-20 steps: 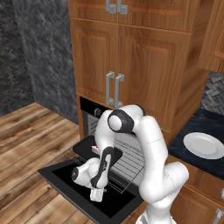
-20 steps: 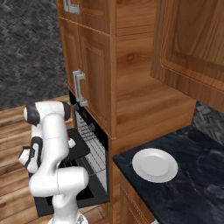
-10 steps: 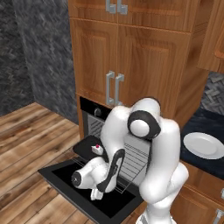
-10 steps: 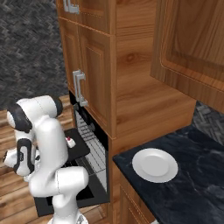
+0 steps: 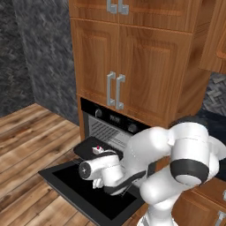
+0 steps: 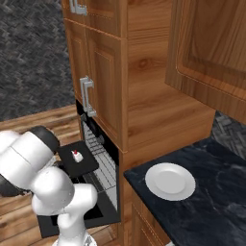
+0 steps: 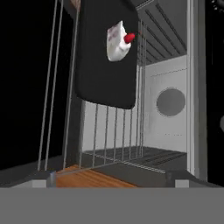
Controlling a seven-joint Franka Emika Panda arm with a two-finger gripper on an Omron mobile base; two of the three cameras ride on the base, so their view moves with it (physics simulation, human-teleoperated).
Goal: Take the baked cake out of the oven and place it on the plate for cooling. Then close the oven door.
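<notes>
Arm low, gripper [image 7: 112, 177] open

black tray [image 6: 77, 158] on pulled-out wire rack [image 7: 109, 131], wooden cabinet doors [image 5: 132, 70], dark countertop [image 6: 216, 192]

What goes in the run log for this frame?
small white cake slice with red cherry: on flat black tray, pulled-out rack | black oven door: open | round white plate: bare | fingers: open, holding nothing

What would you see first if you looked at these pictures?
Probably the big white arm bending low before the open oven, its door dropped flat. Next, the little cake with its red dot, sitting on a black tray pulled out of the oven. A white plate lies on the dark counter to the right.
</notes>
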